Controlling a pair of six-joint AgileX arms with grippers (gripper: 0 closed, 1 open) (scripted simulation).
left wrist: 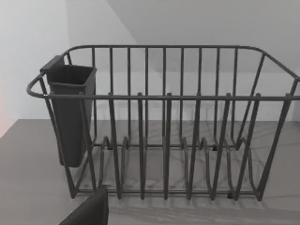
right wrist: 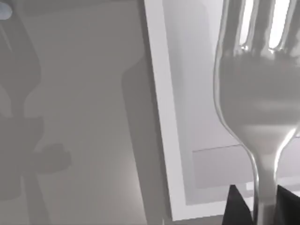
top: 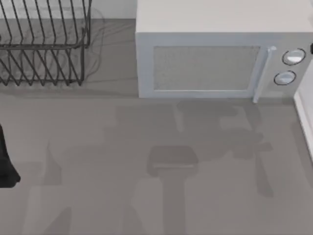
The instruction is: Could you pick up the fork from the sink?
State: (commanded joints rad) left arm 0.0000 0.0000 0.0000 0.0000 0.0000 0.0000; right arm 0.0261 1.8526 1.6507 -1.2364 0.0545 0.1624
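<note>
While the right gripper (right wrist: pixel 257 206) shows in its own wrist view as two black finger tips, its jaws pinch the neck of the thin, silvery-grey metal fork (right wrist: pixel 255 89) between them. The fork stands up out of the jaws, its handle narrow where it is held and widening into a broad, polished head with long tine slots at the top. Its surface is mirror-bright and reflects pale bands of the room. Behind the fork lies the white raised rim of the sink (right wrist: pixel 159 112), with a light basin on one side and the flat grey surface (right wrist: pixel 84 93) on the other, crossed by soft arm shadows.

In the top view a black part of the left arm (top: pixel 6 164) sits at the left edge of the surface; whether its jaws are spread or closed cannot be told. At the back stand a dark wire dish rack (top: pixel 44 46) on the left, carrying a dark grey cutlery cup (left wrist: pixel 70 112), and a white box-shaped microwave (top: pixel 220 54) with two round knobs.
</note>
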